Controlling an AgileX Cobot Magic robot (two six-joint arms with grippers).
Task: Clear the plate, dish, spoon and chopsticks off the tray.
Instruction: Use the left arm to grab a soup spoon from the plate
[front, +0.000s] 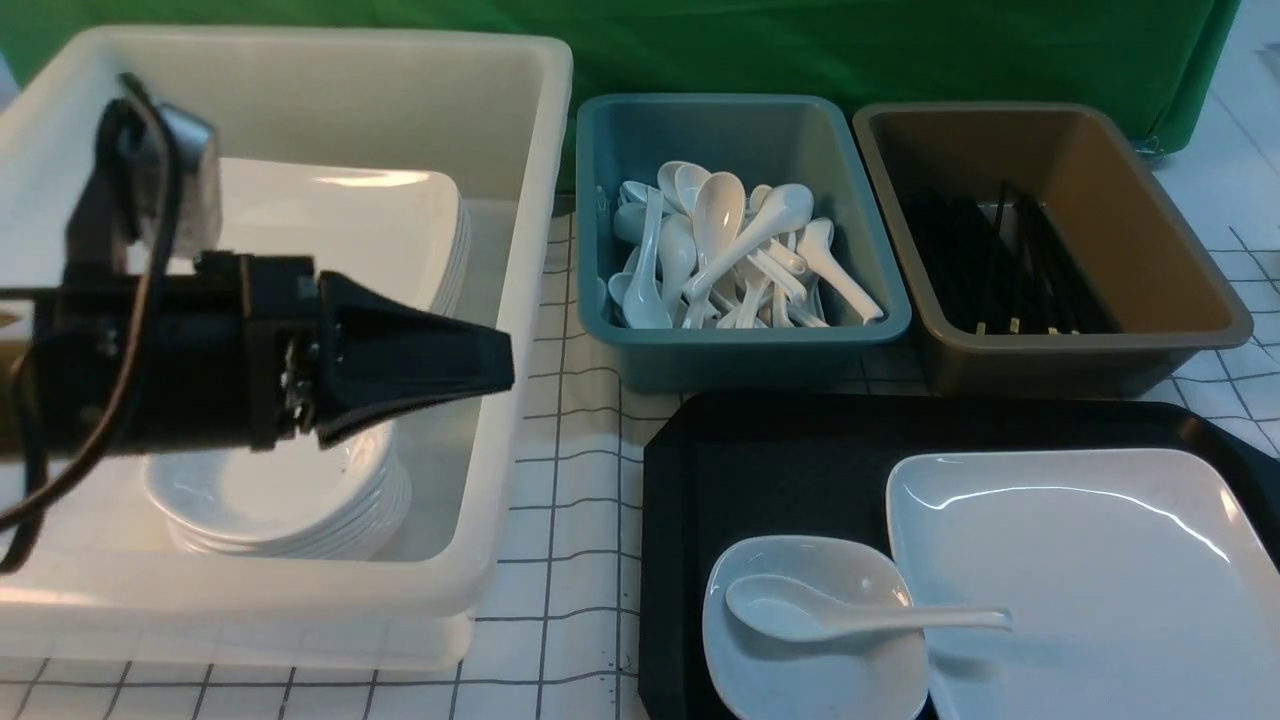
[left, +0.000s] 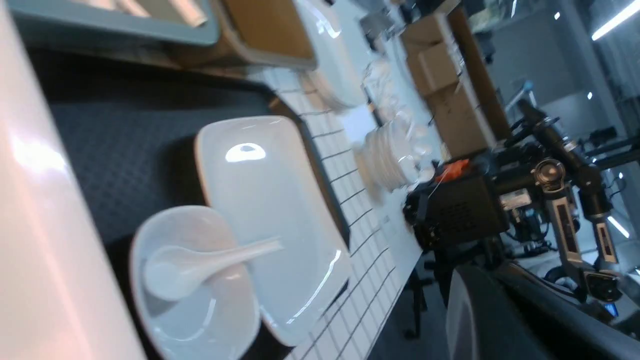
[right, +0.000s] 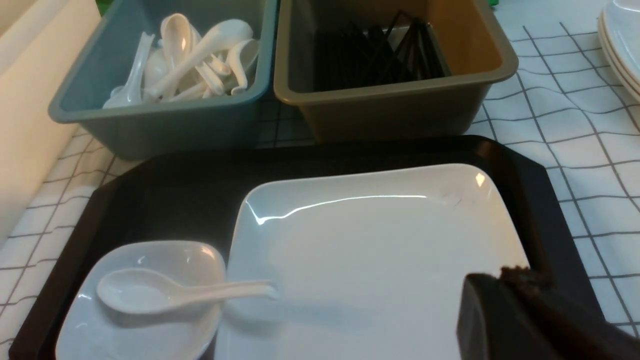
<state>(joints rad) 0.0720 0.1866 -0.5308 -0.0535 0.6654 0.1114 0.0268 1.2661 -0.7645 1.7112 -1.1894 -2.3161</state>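
Front view: tray (front: 770, 470) sits on the bench (front: 570, 560), in front of the teal tub (front: 740, 360) and brown tub (front: 1050, 375). Plate (front: 1080, 580) fills the tray's right part. Dish (front: 810, 670) is at the tray's near left, just beside the plate. Spoon (front: 800, 612) has its bowl in the dish and its handle reaching over the plate's edge. Chopsticks (front: 990, 265) lie in the brown tub. Loose spoons (front: 720, 250) are piled in the teal tub.

Left pincer (front: 505, 365) has its jaws together and nothing in them. It hangs level over the white tub (front: 500, 480), which holds stacked plates (front: 400, 220) and stacked dishes (front: 290, 500).

Right pincer (right: 500, 300) is out of the front view; cannot tell whether its jaws are apart.
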